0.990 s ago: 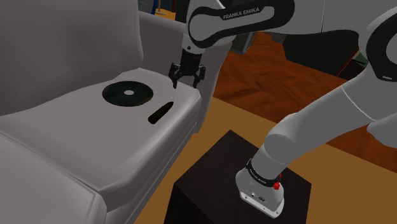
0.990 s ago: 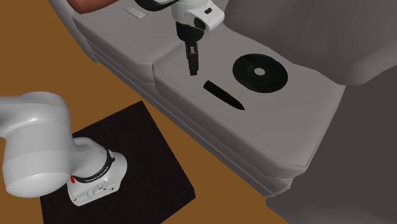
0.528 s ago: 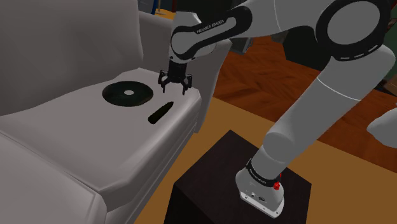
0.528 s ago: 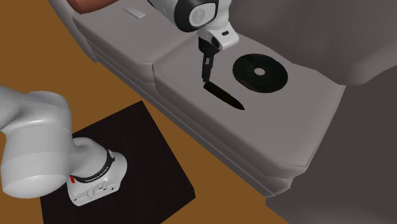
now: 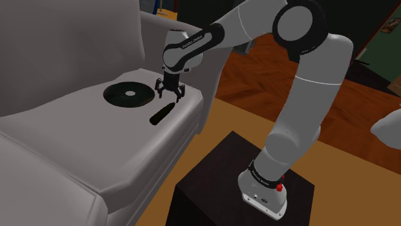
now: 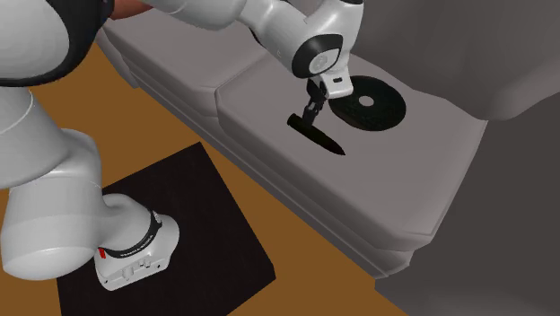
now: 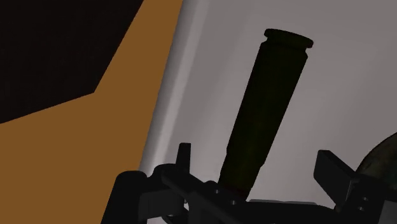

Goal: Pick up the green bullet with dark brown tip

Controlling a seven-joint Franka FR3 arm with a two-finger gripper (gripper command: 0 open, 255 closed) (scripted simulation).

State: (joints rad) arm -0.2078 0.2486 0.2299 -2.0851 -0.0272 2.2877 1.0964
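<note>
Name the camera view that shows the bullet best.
The wrist view: the bullet appears large, its rimmed base and dark body plain. The shoulder and second exterior views show it as a small dark sliver on the cushion.

Living room: grey sofa point(image 5: 77, 138); wooden floor point(image 5: 283, 83)
</note>
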